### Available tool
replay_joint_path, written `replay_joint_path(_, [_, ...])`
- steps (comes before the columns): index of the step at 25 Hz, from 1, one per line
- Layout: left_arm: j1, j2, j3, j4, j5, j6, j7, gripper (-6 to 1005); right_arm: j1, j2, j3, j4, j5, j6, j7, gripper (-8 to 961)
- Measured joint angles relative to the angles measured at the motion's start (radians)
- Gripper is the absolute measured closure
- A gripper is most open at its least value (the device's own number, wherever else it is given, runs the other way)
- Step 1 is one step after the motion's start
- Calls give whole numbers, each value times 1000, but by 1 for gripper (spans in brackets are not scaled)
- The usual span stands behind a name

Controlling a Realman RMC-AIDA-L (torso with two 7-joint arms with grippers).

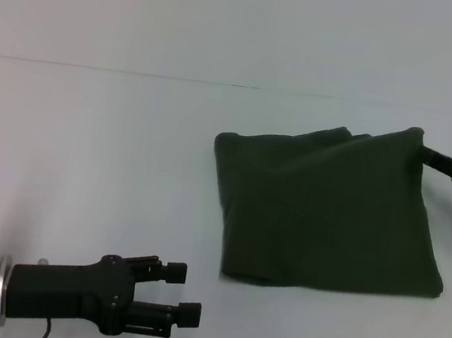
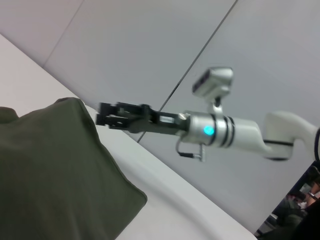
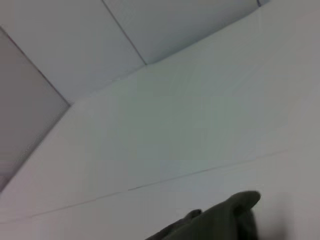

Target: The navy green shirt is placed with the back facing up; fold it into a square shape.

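**A:** Starting on the left: the left pincer (image 1: 180,294) hangs low over the bare white counter (image 1: 87,160), well apart from the cloth. Its two fingers sit with a wide gap between them and nothing in it.

**B:** So that arm looks out of the action. What about the middle?

**A:** To the right of centre lies the navy green shirt (image 1: 328,210), flat on the counter as a compact, roughly four-sided packet. Plain dark fabric faces up, no lettering on show, no sleeves sticking out. The near edge is fairly straight; the far edge is a little lumpy, with a ridge where layers overlap.

**B:** And the right side?

**A:** The right pincer (image 2: 107,115) is at the packet's far right corner, which stands slightly peaked. From the left wrist camera its fingers appear close together just beside that corner, though whether they pinch cloth, he cannot tell.

**B:** How far along?

**A:** By the look of it, nearly done: the folds are in, the shape is squarish. Probably only letting go and perhaps flattening that raised corner remain.
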Motion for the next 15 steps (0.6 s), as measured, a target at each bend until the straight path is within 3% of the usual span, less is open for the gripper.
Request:
replay_joint_path(3, [0, -1, -1, -5, -3, 1, -1, 78, -59, -16, 19, 0, 37, -139, -23, 262])
replay_joint_path(6, [0, -2, -2, -8, -6, 5, -1, 78, -111, -49, 20, 9, 23, -249, 28, 198])
replay_joint_path(10, [-3, -1, -3, -9, -7, 6, -2, 78, -133, -83, 16, 15, -51, -326, 118, 114])
replay_joint_path(13, [-4, -2, -3, -9, -7, 6, -2, 78, -129, -91, 18, 12, -123, -344, 156, 35])
replay_joint_path(15, [-4, -2, -3, -9, -8, 6, -2, 78, -122, -92, 21, 13, -161, -343, 163, 36])
